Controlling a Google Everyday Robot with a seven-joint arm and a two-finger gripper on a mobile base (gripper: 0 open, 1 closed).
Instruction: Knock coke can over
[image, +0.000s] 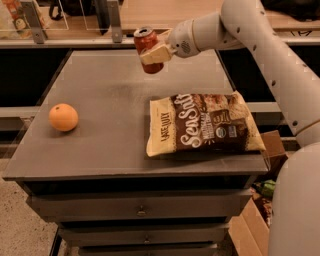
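Dark grey metal cabinet (100, 145) with a flat top and drawers filled most of the frame. Your white robot arm (260, 45) came in from the right edge and reached across to the upper centre. Brown-and-cream chip bag (205, 122) lay flat on the right half of the cabinet top, close to its front edge. Round orange (63, 117) sat on the left of the top, well apart from the bag. Small red aluminium coke can (145, 39) with a silver top was at upper centre of the frame, over the far part of the top. It was tilted, its top leaning left, and looked clear of the surface. Your gripper (151, 54) was at that same spot, cream fingers (157, 51) clamped around the can's middle, holding it.
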